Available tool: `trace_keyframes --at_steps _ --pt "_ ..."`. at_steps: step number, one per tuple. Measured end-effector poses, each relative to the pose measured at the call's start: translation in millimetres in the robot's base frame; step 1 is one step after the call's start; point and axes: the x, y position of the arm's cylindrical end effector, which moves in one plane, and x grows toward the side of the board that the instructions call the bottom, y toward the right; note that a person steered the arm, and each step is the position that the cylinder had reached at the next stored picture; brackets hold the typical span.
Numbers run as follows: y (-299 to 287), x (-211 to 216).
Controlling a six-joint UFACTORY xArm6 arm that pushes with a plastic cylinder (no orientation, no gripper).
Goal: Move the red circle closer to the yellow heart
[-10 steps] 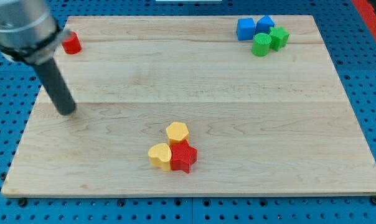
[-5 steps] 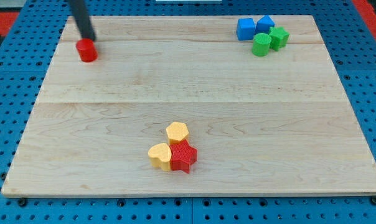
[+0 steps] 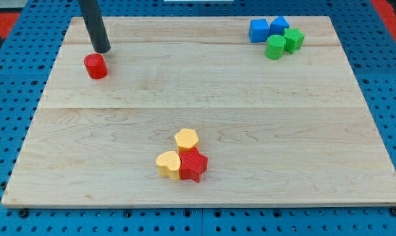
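Observation:
The red circle [image 3: 96, 66] lies near the board's upper left. My tip [image 3: 103, 49] is just above it and slightly to its right, close to it; contact cannot be told. The yellow heart [image 3: 167, 163] lies at the lower middle, touching a red star [image 3: 193, 165] on its right and a yellow hexagon [image 3: 186, 139] above it.
At the upper right, two blue blocks [image 3: 258, 30] [image 3: 278, 26] sit next to a green circle [image 3: 275, 47] and a green star [image 3: 293, 39]. The wooden board [image 3: 250, 131] lies on a blue pegboard.
The rod swung from the left side up to the top left, behind the red circle. The red circle slid down and to the right, from the top left edge.

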Motion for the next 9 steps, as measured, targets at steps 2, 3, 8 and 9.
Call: trace_keyframes --at_steps 2,3,8,9 --pt "-10 52" --pt "-21 54" --pt "38 142" --pt "78 164"
